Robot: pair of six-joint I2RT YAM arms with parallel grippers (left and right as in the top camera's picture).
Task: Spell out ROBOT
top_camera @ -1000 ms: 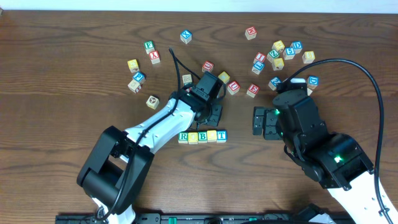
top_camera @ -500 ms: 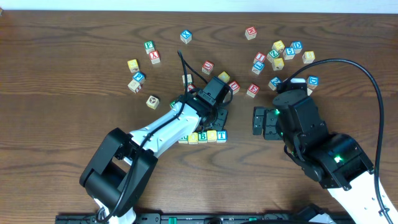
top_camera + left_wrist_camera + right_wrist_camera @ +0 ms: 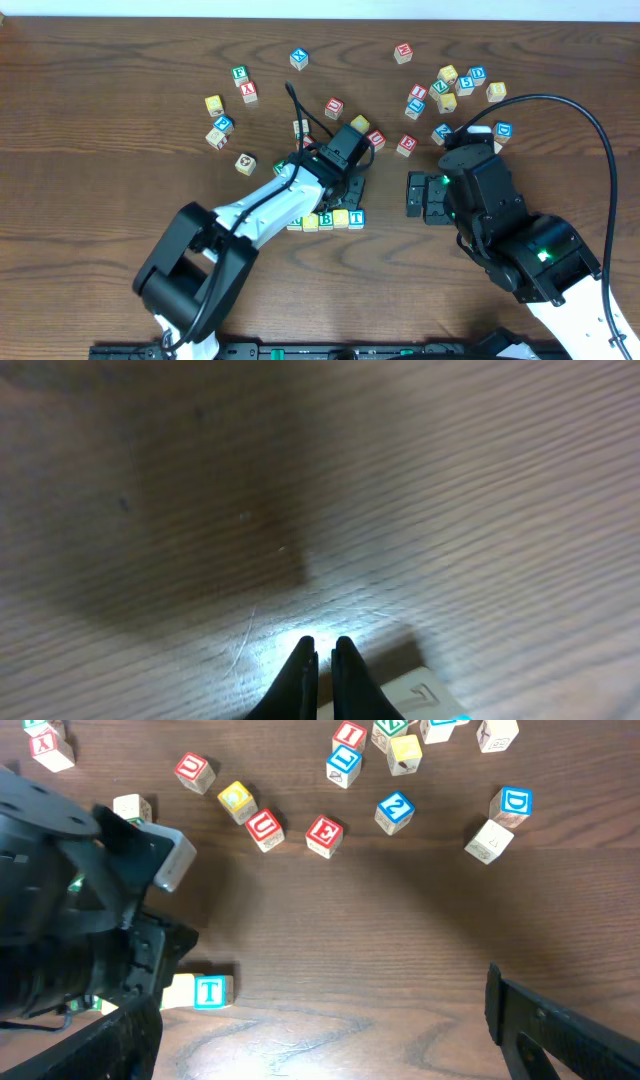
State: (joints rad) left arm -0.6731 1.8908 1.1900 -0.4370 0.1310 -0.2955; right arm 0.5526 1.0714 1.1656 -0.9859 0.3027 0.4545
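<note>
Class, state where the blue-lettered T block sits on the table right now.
In the overhead view, the T block is at the right end of the short row near the table's centre, next to a yellow block and just below the left gripper.

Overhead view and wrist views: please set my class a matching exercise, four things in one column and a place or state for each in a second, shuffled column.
Column one:
1. T block
2. E block
3. left gripper
4. right gripper

Column two:
a. fingers wide apart, holding nothing
b. right end of the lined-up row
c. fingers closed together, holding nothing
d. loose, red letter, apart from the row

Pairs: 1-b; 2-d; 3-c; 4-a
</note>
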